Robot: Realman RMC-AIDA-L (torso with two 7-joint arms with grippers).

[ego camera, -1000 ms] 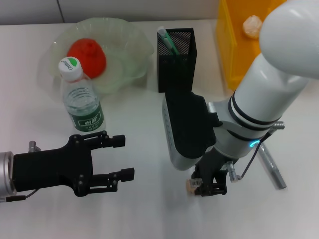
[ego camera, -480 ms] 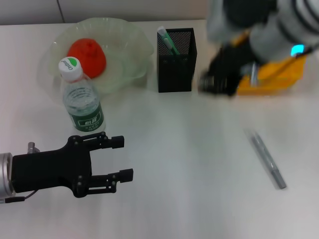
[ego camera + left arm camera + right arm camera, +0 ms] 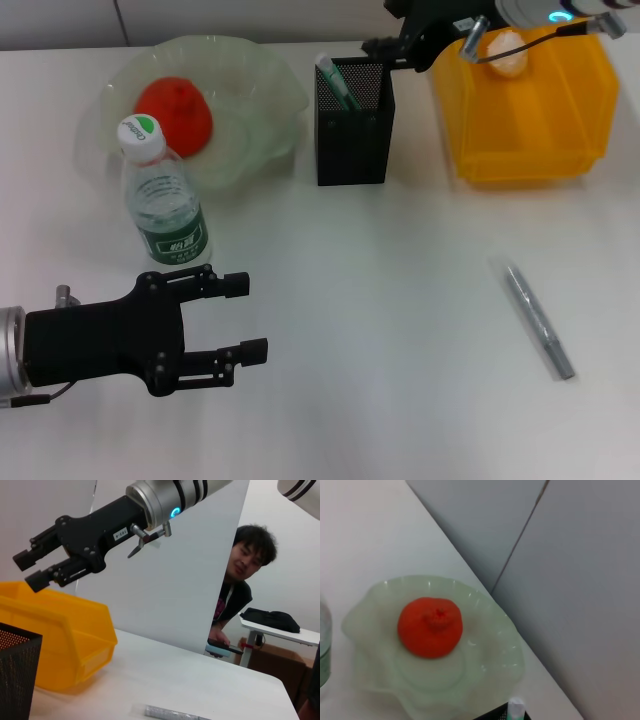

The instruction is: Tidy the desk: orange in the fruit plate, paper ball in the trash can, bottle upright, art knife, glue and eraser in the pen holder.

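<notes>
White desk: art knife (image 3: pixel 537 318) lies flat, slanting toward the robot's right; left hand (image 3: pixel 232 320) open.

Right gripper (image 3: pixel 378 45) up from the near desk (image 3: pixel 400 300) to above the pen holder (image 3: pixel 353 125).

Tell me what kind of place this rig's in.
Probably an indoor robot lab or office test area: a plain white table staged with a black mesh pen holder and yellow plastic bin, grey partition panels behind, and an onlooker nearby.
</notes>
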